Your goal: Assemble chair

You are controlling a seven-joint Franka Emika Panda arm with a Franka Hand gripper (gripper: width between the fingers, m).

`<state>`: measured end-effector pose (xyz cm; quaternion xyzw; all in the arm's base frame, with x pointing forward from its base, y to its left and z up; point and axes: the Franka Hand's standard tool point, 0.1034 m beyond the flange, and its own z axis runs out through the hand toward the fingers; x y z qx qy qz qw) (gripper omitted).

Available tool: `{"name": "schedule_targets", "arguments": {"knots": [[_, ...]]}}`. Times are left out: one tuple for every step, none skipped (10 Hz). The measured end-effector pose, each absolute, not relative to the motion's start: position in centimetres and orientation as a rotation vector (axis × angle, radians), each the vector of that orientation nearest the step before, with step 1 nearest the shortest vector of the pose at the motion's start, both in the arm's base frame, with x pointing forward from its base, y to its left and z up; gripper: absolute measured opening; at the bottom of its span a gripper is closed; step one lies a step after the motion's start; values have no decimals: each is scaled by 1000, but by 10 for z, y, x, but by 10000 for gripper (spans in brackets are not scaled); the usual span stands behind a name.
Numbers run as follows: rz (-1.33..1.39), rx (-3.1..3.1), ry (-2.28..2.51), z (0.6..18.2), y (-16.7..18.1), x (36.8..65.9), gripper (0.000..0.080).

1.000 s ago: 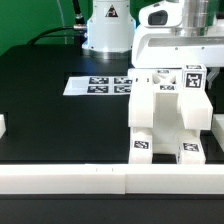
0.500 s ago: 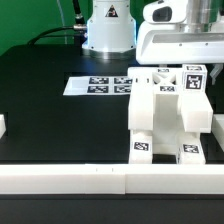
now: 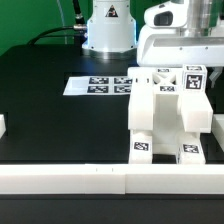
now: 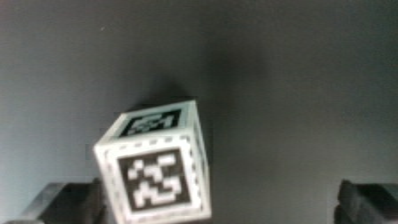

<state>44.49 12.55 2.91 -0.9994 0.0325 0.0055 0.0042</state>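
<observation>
The chair (image 3: 165, 115) stands at the exterior view's right as a blocky white assembly with tags on its feet and top. A tagged white upright part (image 3: 193, 77) sticks up at its top right. My gripper (image 3: 186, 60) hangs with its open fingers down on either side of that upright part. In the wrist view, the tagged white part (image 4: 160, 165) rises between my dark fingers (image 4: 64, 202). It is close to one finger and far from the other. My gripper (image 4: 214, 205) is open, with a wide gap, and holds nothing.
The marker board (image 3: 98, 86) lies flat behind the chair, towards the middle. A white rail (image 3: 90, 178) runs along the table's front edge. A small white piece (image 3: 3, 127) sits at the exterior view's left edge. The robot base (image 3: 108, 30) stands at the back.
The arm above the chair has shifted very slightly. The chair and the other parts have not moved.
</observation>
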Motion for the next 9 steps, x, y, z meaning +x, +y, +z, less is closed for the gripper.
{"name": "schedule_targets", "arguments": {"knots": [[19,-3133,102,28,125,444,649],[20,-3133,102,27,125,444,649],[20,-3133,102,27,125,444,649],[20,-3134,103,27,125,444,649],[18,-3134,100,27,123,445,649],[18,-3136,109,26,119,446,649],[20,-3138,115,25,114,446,649],[20,-3139,122,25,112,447,649],[19,-3139,129,25,110,448,649]]}}
